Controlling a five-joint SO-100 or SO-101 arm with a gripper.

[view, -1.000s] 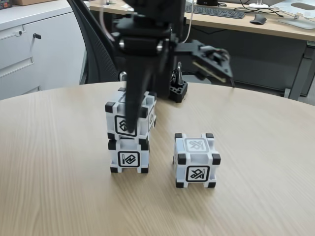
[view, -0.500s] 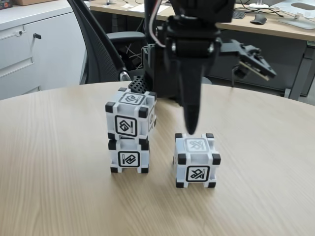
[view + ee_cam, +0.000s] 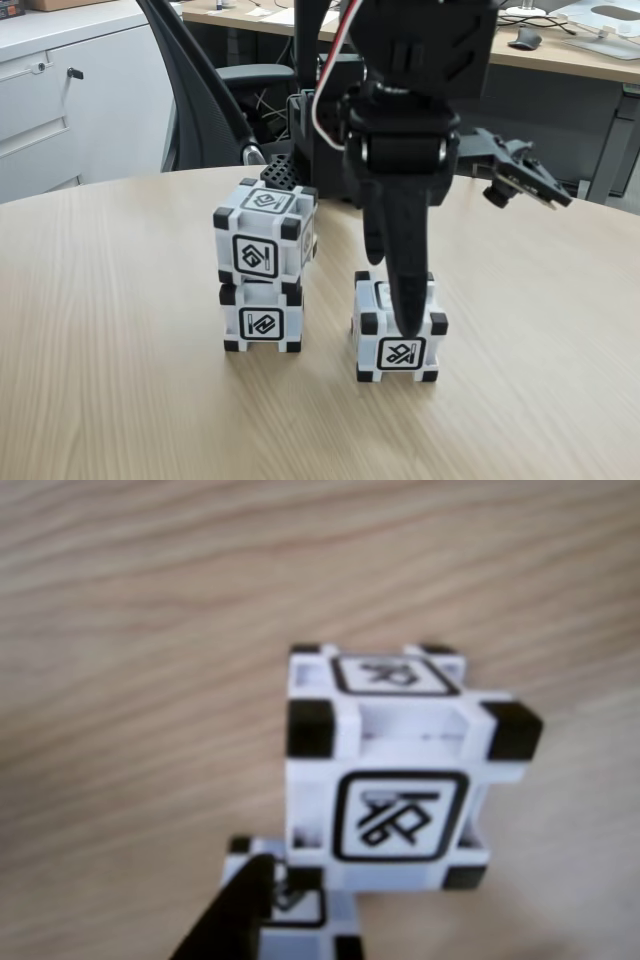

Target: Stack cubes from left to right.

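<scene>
Looks like the step of grabbing the lone cube (image 3: 398, 352), which sits on the table (image 3: 120, 400) just right of the stack of two cubes (image 3: 262, 268) in the fixed view. Next calls for a snug squeeze, a lift higher than the stack, and a flat landing on top. The gripper (image 3: 408, 325) is open, not squeezing, with one black finger (image 3: 400, 250) hiding part of the lone cube and the other finger out of sight.
</scene>
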